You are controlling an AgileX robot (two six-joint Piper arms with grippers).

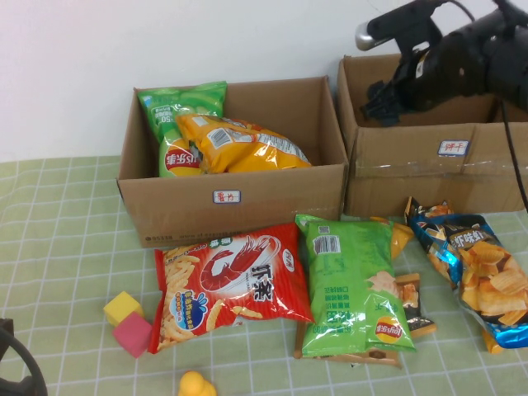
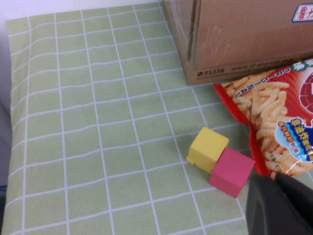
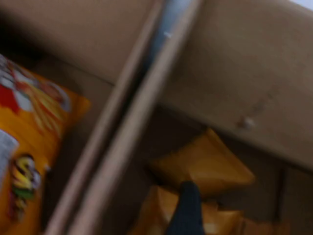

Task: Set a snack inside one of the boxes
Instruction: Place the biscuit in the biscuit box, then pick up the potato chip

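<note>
The snack, a glossy red shrimp-stick bag (image 1: 235,285), lies flat on the checked cloth in front of the plain-fronted box (image 1: 231,202); its corner (image 2: 279,117) shows in the left wrist view. My right gripper (image 1: 382,105) hangs open over the taped box (image 1: 429,177), well away from the red bag. One of its dark fingers (image 3: 188,208) shows above an orange bag (image 3: 205,166) lying inside that box. My left gripper (image 2: 269,180) is shut and empty, raised at the near left beside the pink cube (image 2: 231,171).
A green Lay's bag (image 1: 177,120) and a yellow bag (image 1: 239,144) fill part of the plain box. Another green bag (image 1: 351,285) and a blue chip bag (image 1: 474,272) lie on the cloth. Yellow (image 1: 122,307) and pink (image 1: 133,334) cubes sit near left.
</note>
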